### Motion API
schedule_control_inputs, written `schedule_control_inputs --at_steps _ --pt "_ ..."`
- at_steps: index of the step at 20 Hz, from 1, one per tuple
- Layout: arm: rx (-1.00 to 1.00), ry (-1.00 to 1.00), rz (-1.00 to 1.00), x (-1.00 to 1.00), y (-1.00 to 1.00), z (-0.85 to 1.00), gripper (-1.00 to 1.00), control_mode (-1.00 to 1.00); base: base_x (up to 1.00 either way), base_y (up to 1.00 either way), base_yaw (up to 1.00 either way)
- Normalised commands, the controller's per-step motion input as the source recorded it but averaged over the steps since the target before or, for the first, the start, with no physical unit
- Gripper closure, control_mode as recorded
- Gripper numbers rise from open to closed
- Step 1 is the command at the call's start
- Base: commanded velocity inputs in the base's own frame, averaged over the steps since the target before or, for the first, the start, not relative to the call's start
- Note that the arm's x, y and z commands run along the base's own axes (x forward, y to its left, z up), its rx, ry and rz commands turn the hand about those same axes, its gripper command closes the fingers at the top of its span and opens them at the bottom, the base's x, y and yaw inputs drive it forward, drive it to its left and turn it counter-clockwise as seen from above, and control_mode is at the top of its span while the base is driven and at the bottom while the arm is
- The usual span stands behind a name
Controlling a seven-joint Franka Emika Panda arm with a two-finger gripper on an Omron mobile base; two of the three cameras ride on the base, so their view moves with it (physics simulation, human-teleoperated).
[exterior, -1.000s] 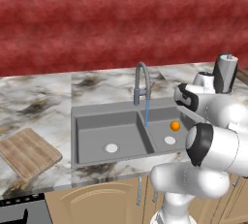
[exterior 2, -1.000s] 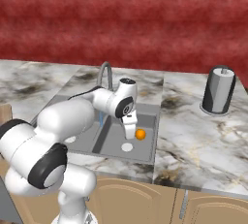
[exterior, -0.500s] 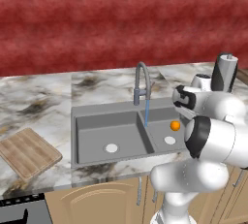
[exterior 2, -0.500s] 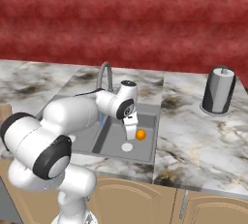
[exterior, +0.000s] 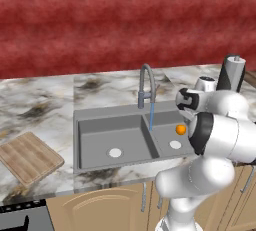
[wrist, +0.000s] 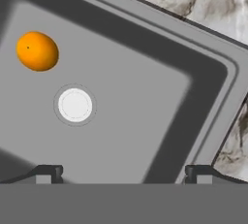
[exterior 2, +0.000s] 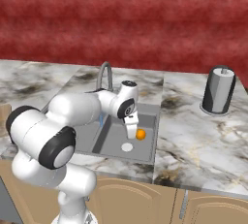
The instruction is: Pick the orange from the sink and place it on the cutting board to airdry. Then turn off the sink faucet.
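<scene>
Orange (wrist: 37,51) sits upper left in my hand view, on the sink (wrist: 145,72) floor beside the drain (wrist: 75,105). Gripper (wrist: 123,172) fingers spread wide, empty. I'd centre over it, then descend.

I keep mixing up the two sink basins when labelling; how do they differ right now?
The left basin is wider and holds just its drain; the right basin is narrower and holds the orange. The faucet stream falls near the divider, on the right basin's side. The end effector hangs over the right basin, not the left. Both are grey with a round pale drain.
</scene>
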Motion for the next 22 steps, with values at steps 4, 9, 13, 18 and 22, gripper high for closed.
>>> schedule_control_inputs --at_steps 4,9,13,18,22 --pt "0.00 0.00 0.00 0.17 -0.03 -0.12 -1.00 -1.00 0.00 0.00 0.00" --pt "0.00 0.00 0.00 0.21 -0.08 -0.14 -1.00 -1.00 0.00 0.00 0.00" --pt "0.00 0.00 0.00 0.20 -0.10 -0.12 -1.00 -1.00 0.00 0.00 0.00" --pt "0.00 0.00 0.00 0.20 -0.08 -0.13 -1.00 -1.00 0.00 0.00 0.00" --pt "0.00 0.00 0.00 0.21 -0.04 -0.16 -1.00 -1.00 0.00 0.00 0.00"
